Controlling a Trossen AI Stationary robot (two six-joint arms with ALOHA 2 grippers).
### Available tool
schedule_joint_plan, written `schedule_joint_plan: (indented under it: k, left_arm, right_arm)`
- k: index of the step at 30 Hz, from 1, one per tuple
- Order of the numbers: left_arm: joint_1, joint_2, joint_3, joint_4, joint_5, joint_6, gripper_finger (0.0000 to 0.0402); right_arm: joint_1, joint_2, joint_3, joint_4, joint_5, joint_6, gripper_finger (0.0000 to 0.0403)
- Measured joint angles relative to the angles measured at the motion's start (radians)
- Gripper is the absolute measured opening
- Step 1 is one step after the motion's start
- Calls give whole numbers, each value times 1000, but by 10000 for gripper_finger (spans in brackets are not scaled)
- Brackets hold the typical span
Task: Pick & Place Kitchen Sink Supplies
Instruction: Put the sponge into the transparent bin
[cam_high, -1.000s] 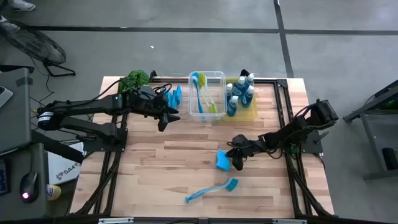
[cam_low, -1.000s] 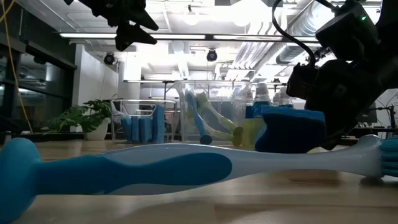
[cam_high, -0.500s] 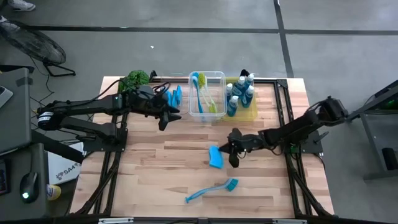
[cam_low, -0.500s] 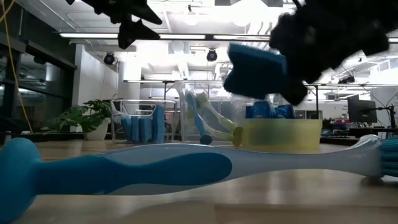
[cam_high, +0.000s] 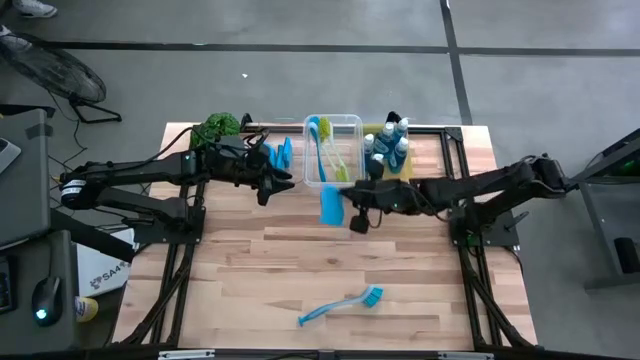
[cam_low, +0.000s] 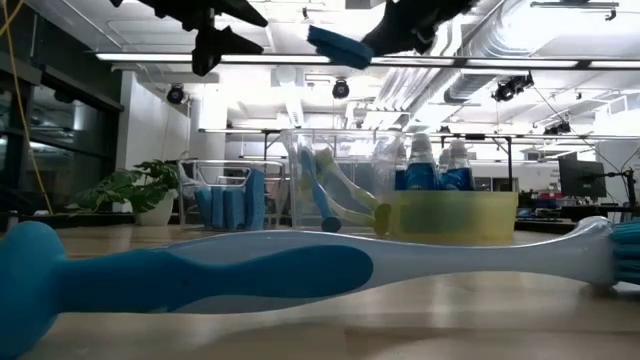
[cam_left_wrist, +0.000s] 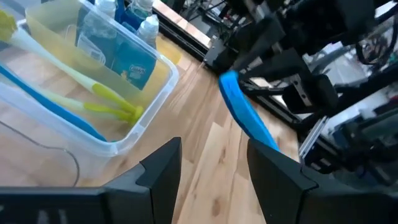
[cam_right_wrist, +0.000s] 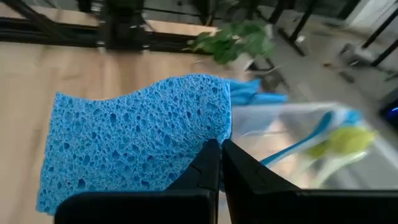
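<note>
Nearest the front edge of the worktop (cam_high: 250, 280) we see a blue dish brush (cam_high: 340, 304) lying flat, its handle pale blue and its bristle head a brighter blue.

Farther back, the right gripper (cam_high: 352, 212) hangs above the worktop with its fingers pinched together on a blue sponge (cam_high: 332, 204). The sponge is a coarse, open-pored slab (the right wrist view shows the pores plainly), held clear of the wood, just in front of the clear bin (cam_high: 333, 152).

The left gripper (cam_high: 268, 186) hovers near the back edge toward the left side, its fingers apart and holding nothing.

Along the back edge stand more blue sponges (cam_high: 281, 153) on end, then the clear bin with a blue and a yellow-green brush inside, then the yellow bin (cam_high: 408, 180) with blue-liquid bottles (cam_high: 385, 150). A leafy plant (cam_high: 217, 126) sits near the back left corner.
</note>
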Motion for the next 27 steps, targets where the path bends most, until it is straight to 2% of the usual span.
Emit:
schedule_joint_plan:
  k: [4, 8, 13, 17, 22, 27]
  left_arm:
    - [0, 0, 0, 1, -5, -65, 179]
    - [0, 6, 0, 6, -2, -90, 179]
    - [0, 12, 0, 56, -4, -90, 179]
    - [0, 12, 0, 80, -32, -71, 179]
    - [0, 12, 0, 95, -72, -70, 179]
    - [0, 27, 1, 126, -78, -98, 179]
  right_arm:
    - [-47, 15, 60, -5, 15, -94, 0]
    - [-87, 36, 110, 21, 72, -111, 0]
    - [-114, 70, 140, 145, 128, -114, 0]
    - [-128, 89, 143, 182, 102, -121, 0]
    - [-133, 121, 142, 182, -18, -169, 0]
    - [-132, 164, 141, 205, -37, -172, 0]
